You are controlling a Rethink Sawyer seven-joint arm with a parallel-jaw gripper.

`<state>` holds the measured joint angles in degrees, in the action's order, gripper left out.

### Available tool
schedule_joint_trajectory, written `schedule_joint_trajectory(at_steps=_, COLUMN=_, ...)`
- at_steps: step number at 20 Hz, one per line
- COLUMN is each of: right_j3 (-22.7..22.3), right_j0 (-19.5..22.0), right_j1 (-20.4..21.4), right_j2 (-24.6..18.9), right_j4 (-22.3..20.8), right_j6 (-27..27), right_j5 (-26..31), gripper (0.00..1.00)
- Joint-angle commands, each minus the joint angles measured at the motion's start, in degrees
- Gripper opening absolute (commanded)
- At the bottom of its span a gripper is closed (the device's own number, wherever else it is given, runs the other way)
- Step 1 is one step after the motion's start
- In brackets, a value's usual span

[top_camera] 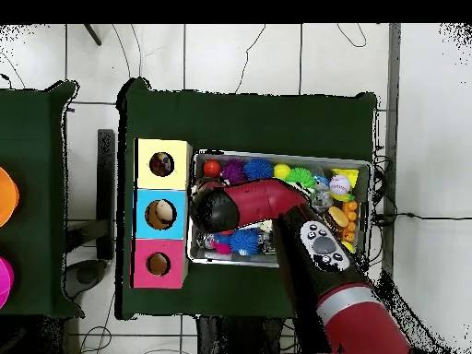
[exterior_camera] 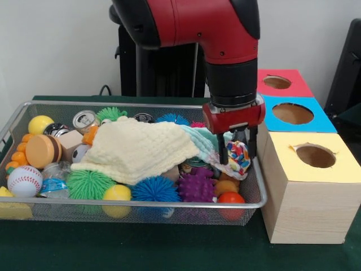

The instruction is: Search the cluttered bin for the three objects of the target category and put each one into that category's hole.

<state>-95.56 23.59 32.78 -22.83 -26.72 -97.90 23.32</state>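
Note:
The wire mesh bin (exterior_camera: 141, 204) stands on the green table. A large cream waffle cloth (exterior_camera: 135, 149) lies on top of the clutter, with a pale teal waffle cloth (exterior_camera: 198, 137) tucked under its right edge. My gripper (exterior_camera: 237, 151) reaches down at the bin's right end, its fingers (exterior_camera: 223, 152) open around the bunched white cloth with coloured dots (exterior_camera: 238, 158). The yellow-topped box's hole (exterior_camera: 316, 156) is just right of the bin. In the overhead view the arm (top_camera: 267, 198) covers the gripper and cloths; the yellow hole (top_camera: 161, 164) lies left of the bin (top_camera: 277, 155).
Blue-topped (exterior_camera: 292, 113) and red-topped (exterior_camera: 277, 82) holes lie behind the yellow one. The bin holds green (exterior_camera: 90, 183), blue (exterior_camera: 155, 189) and purple (exterior_camera: 197, 185) spiky balls, a baseball (exterior_camera: 24, 180), a can (exterior_camera: 84, 119), a yellow ball (exterior_camera: 40, 124) and a red ball (exterior_camera: 231, 197).

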Motion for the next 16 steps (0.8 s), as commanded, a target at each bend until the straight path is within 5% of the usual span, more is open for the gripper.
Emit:
schedule_joint_trajectory(at_steps=1, right_j3=6.06, right_j0=-8.73, right_j1=-0.23, right_j2=6.89, right_j4=-1.57, right_j6=-0.96, right_j5=21.43, gripper=1.00)
schedule_joint_trajectory(at_steps=16, right_j3=9.16, right_j0=-8.74, right_j1=-1.81, right_j2=5.77, right_j4=-2.37, right_j6=0.03, right_j5=22.22, gripper=1.00)
